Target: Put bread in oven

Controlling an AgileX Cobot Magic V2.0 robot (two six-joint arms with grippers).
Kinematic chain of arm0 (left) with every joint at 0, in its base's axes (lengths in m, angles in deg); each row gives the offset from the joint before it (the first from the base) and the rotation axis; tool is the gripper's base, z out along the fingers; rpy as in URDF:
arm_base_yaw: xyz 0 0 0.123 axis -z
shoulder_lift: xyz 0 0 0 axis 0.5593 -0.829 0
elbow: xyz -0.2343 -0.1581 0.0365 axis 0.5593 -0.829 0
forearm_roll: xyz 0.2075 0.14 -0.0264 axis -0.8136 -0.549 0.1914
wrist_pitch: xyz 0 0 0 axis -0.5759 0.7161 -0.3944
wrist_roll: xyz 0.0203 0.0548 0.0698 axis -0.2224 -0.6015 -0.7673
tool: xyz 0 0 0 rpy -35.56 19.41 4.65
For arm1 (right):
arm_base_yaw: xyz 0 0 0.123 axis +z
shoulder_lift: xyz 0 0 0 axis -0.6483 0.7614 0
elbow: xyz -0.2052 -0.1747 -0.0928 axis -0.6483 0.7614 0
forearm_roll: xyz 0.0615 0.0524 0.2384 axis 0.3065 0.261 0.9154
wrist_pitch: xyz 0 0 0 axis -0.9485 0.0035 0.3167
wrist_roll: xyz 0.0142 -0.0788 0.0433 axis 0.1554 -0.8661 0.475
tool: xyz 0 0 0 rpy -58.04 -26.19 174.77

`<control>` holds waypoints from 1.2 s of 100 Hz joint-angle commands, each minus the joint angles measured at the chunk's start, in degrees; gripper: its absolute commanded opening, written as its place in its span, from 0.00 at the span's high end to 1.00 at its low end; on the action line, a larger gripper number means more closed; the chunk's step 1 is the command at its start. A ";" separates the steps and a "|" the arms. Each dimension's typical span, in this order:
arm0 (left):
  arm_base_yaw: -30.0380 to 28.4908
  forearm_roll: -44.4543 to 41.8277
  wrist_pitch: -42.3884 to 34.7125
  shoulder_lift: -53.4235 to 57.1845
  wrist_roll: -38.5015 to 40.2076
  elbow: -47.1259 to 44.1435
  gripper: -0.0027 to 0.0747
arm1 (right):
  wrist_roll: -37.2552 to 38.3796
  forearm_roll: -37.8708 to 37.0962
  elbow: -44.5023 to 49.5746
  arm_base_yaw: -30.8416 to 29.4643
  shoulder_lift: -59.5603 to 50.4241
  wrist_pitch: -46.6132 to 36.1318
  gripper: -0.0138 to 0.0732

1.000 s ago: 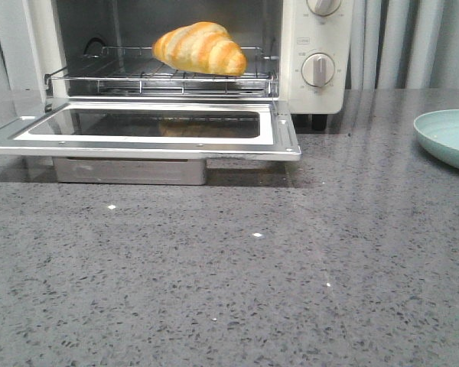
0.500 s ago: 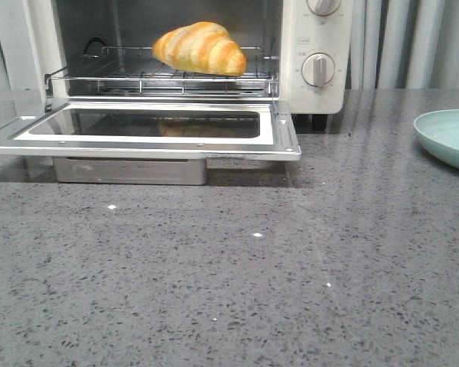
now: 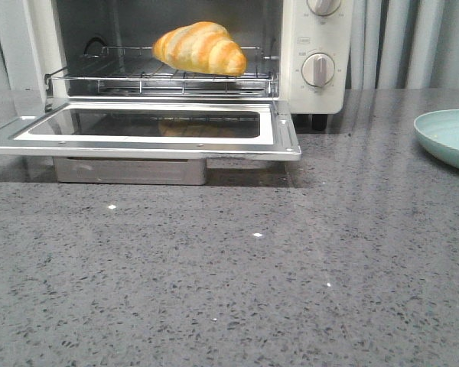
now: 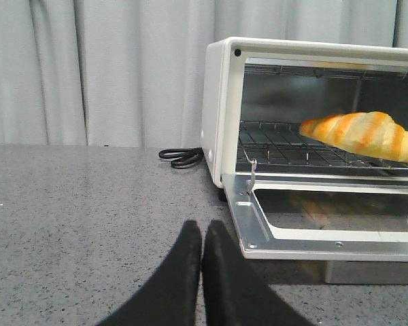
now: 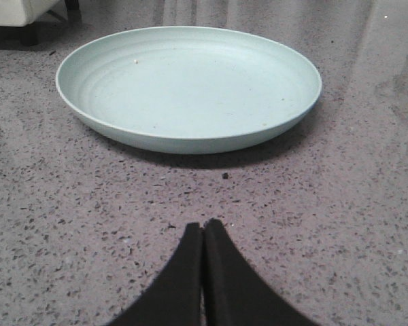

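Note:
The bread, a golden-orange striped croissant shape, lies on the wire rack inside the cream-white oven. The oven door hangs open and flat. The bread also shows in the left wrist view, on the rack. My left gripper is shut and empty, low over the counter beside the door's corner. My right gripper is shut and empty, in front of the plate. Neither gripper shows in the front view.
A pale green plate lies on the grey speckled counter to the right of the oven, its edge in the front view. A black power cord lies coiled behind the oven. Grey curtains hang at the back.

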 commanded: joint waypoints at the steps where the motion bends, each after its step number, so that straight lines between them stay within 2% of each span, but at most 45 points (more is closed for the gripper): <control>1: -0.11 0.06 -4.25 -0.02 -0.05 -1.21 0.99 | -0.11 -0.09 1.50 -0.43 -1.04 -1.10 0.93; 49: -0.11 -0.14 -3.72 0.08 -0.05 -1.21 0.99 | -0.11 -0.09 1.50 -0.43 -1.04 -1.10 0.93; 68: -0.35 -2.68 5.80 1.66 -0.05 -1.21 0.99 | -0.11 -0.09 1.50 -0.43 -1.04 -1.10 0.93; 85: -1.39 -3.38 10.84 1.66 -0.05 -1.21 0.99 | -0.11 -0.09 1.50 -0.43 -1.04 -1.10 0.93; 100: -5.09 -3.52 13.83 1.66 -0.05 -1.21 0.99 | -0.11 -0.09 1.50 -0.43 -1.04 -1.10 0.93; 120: -5.77 -3.52 15.68 1.66 -0.05 -1.21 0.99 | -0.11 -0.09 1.50 -0.43 -1.04 -1.10 0.93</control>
